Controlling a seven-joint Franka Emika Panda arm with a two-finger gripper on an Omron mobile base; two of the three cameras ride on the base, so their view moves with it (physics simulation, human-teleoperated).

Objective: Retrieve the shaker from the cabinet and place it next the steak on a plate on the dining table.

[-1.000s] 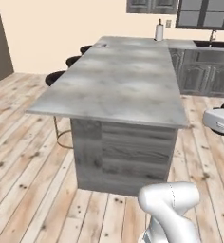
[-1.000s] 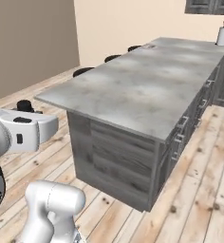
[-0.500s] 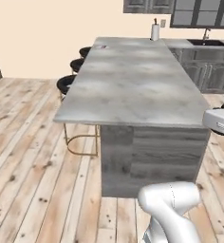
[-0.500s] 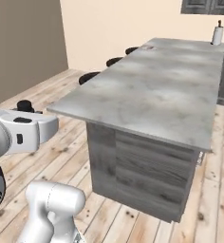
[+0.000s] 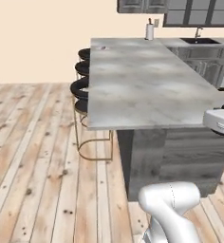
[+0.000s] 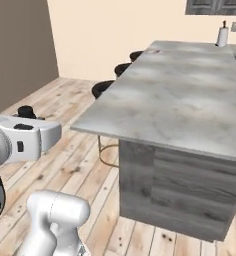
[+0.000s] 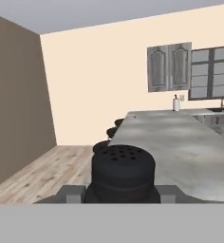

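Grey marble dining table (image 5: 147, 85) on plank floor (image 5: 33, 156); stools (image 5: 81, 88) alongside.

- Scanning the dining table (image 5: 147, 85) now, and nothing written is showing on its marble top.
- Checking the shaker (image 7: 123, 172) up close in the hand view: plain black, holes in the top, no label coming through.
- Looking over the cabinet (image 7: 169, 67) doors (grey panels, nothing more): no sign, no number.
- The paper-towel roll (image 6: 222, 36) is reading blank too.
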